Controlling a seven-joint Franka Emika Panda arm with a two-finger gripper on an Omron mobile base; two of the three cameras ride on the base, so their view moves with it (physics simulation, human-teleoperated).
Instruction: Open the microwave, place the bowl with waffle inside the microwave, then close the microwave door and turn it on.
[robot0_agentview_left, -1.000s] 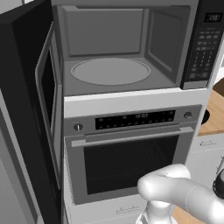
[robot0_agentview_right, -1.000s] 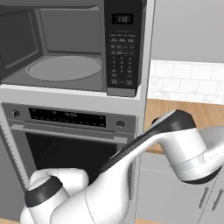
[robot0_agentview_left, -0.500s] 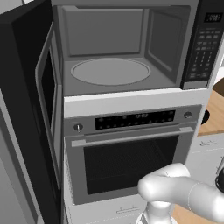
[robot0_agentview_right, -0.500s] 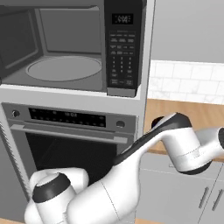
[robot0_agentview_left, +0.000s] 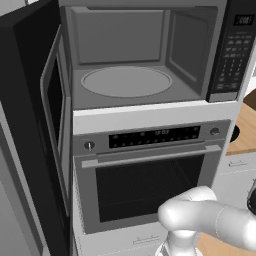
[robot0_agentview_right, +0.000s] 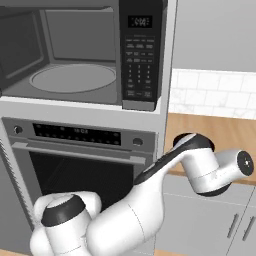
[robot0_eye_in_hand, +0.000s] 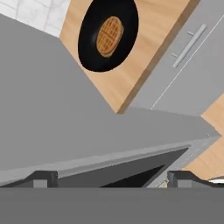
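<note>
On the wooden desk (robot0_eye_in_hand: 131, 83) at twelve o'clock sits the bowl (robot0_eye_in_hand: 108, 35) with waffle (robot0_eye_in_hand: 109, 36); microwave (robot0_agentview_left: 150, 55) open, the released pincer (robot0_eye_in_hand: 111, 179) must reach and grasp it.

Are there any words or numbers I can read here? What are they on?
None can be read for sure.
Microwave display: light digits, too blurred to read.
Microwave keypad: tiny button labels, too small.
Oven control strip: small markings, too blurred.
</note>
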